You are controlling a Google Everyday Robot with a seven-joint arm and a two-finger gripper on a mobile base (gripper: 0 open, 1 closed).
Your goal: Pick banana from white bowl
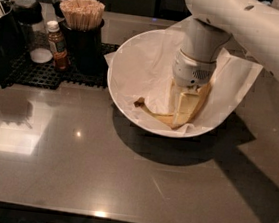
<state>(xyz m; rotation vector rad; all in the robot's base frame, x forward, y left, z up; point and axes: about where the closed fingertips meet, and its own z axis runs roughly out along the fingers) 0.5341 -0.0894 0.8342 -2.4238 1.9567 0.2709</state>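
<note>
In the white bowl [126, 99]: you have the banana [160, 118] lying on the crinkled paper lining, low on the side nearest the camera. Its dark stem tip points left, and its body curves under the gripper and up to the right.
Gripper [180, 115]: yours is down inside the bowl, pointing straight down. Its lower end is right at the middle of the banana, touching it or nearly so. It is closed, but you cannot tell from here whether it is pinching the fruit.
Arm [240, 19]: the white arm enters the view from the upper right and crosses above the bowl's far rim. Its grey-white wrist [198, 60] stands upright over the bowl's middle.
Paper [239, 74]: white and creased, lining the bowl. One corner sticks out over the rim on the right, and another pokes over the rim at the far left.
Bowl position: it sits on the grey counter [97, 169], toward the back and right of centre, with a dark shadow on its near side.
Mat [43, 72]: a black grid mat lies to the left of the bowl, its right edge just beside the rim.
On the mat: you see a dark cup [86, 49] packed with wooden sticks [82, 12]. A small brown bottle [57, 49] with a white cap stands just left of it, with a clear jar and dark containers [5, 33] further left.
Counter surface: glossy, with soft light reflections on the left half of your view.
</note>
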